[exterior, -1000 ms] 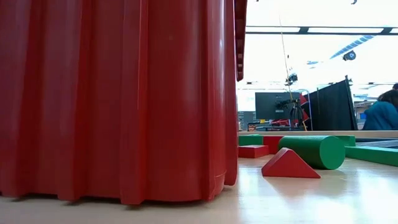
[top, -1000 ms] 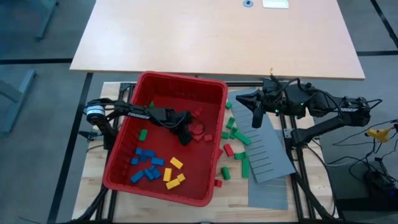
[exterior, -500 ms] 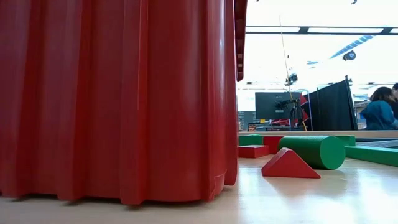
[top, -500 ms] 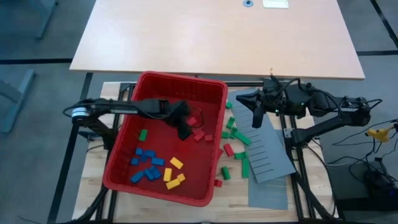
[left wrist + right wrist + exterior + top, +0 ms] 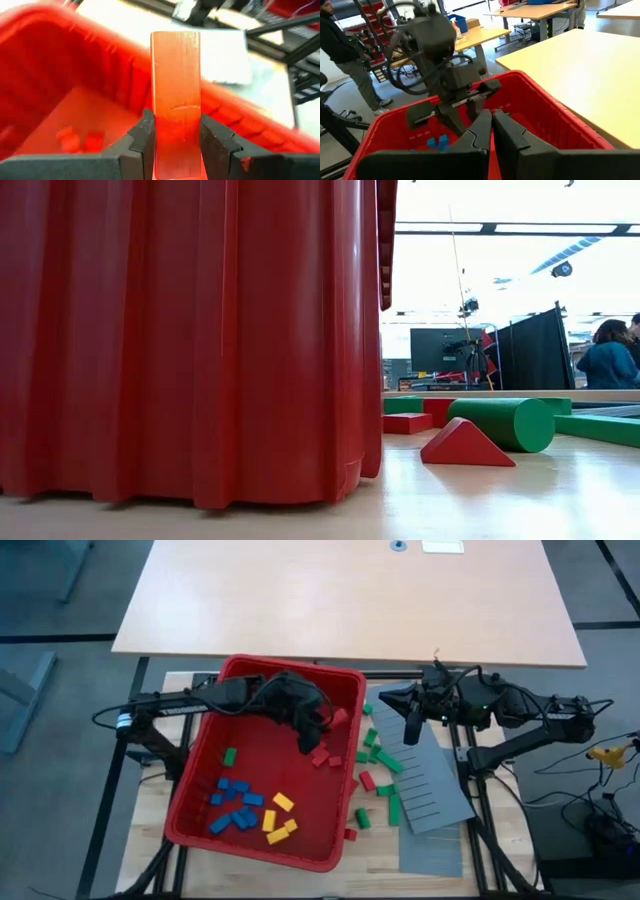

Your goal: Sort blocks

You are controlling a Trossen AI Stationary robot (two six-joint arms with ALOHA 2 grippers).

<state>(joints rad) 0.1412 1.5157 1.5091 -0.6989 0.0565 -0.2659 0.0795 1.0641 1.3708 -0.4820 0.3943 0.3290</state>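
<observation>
The red bin point(image 5: 200, 790) sat on the left part of the tabletop point(image 5: 150, 830), and in the low view its ribbed wall point(image 5: 180, 340) filled most of the picture and hid everything behind it. Inside the bin, toward its near-left corner, lay one green block point(image 5: 230, 756), a cluster of blue blocks point(image 5: 236, 806) and, just beside them, a few yellow blocks point(image 5: 280, 823); several red blocks point(image 5: 322, 754) lay by the bin's right wall. The left hand point(image 5: 318, 723) hung over the bin's far part, close to its right wall, clenched on a red block point(image 5: 175, 100) that stood upright between its two fingers point(image 5: 142, 142), the block's top rising well above the fingertips and the bin's rim showing behind it. Right of the bin, green blocks point(image 5: 378, 753) and a few red ones point(image 5: 367, 780) were scattered over the bare wood and onto the edge of a grey slotted panel point(image 5: 430, 790). The right hand point(image 5: 412, 730) hovered above the far end of that panel, apart from the blocks, its fingers point(image 5: 507, 132) pressed together with nothing between them. In the low view a red wedge point(image 5: 466, 445), a green cylinder point(image 5: 505, 423) and a flat red block point(image 5: 407, 422) lay on the tabletop right of the bin. A person point(image 5: 610, 363) sat in the room behind.
</observation>
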